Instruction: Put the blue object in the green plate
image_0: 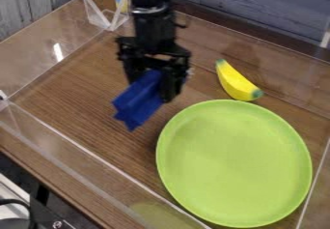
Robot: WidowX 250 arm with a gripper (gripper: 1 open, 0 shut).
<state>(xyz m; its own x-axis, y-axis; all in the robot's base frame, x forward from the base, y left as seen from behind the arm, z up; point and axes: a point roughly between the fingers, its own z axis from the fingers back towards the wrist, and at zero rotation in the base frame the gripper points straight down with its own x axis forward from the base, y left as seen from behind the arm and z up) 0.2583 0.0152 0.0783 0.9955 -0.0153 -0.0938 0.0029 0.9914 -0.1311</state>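
The blue object (133,105), a ridged royal-blue block, hangs tilted between the black fingers of my gripper (154,85). The gripper points straight down and is shut on the block's upper end. The block's lower end slopes down toward the front left, close above the wooden table. The green plate (238,165), large and round, lies flat at the front right with nothing on it. The held block is just left of the plate's far-left rim and apart from it.
A yellow banana (236,80) lies beyond the plate, to the right of the gripper. Clear acrylic walls (52,51) fence the wooden table (71,88) on the left, front and back.
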